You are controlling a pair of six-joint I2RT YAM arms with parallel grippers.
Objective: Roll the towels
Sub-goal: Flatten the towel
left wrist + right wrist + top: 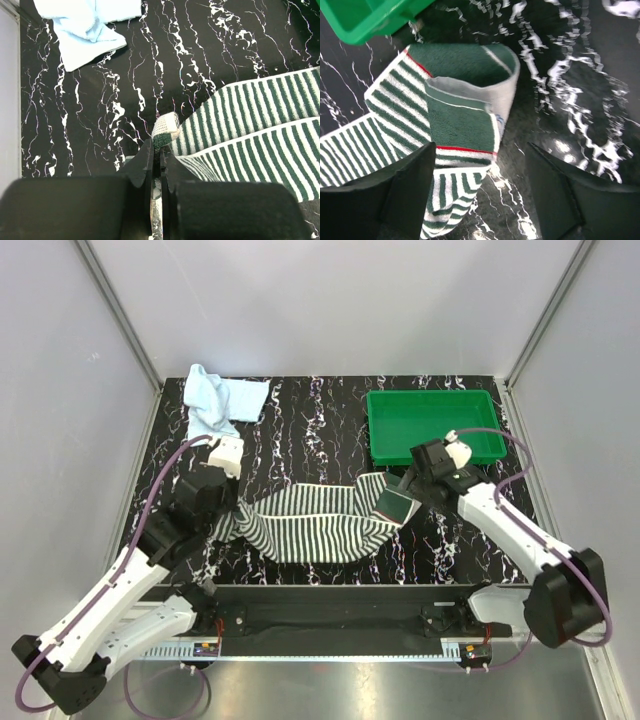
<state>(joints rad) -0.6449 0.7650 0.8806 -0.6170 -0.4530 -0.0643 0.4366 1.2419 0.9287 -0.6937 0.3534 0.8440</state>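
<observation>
Striped towel point(310, 525) lies slumped across the middle of the table point(320, 435). It looks soft and light, so I expect it to sag wherever it's unsupported. My left gripper point(159, 150) is pinched tight on its left corner. My right gripper point(480, 190) is spread wide astride the folded, green-banded end, clasping nothing. I'd hold it by hems and corners. The pale blue towel point(222, 400) sits crumpled at the far left, well apart. The green tray point(432, 394) is just beside the right end and may crowd that wrist.
</observation>
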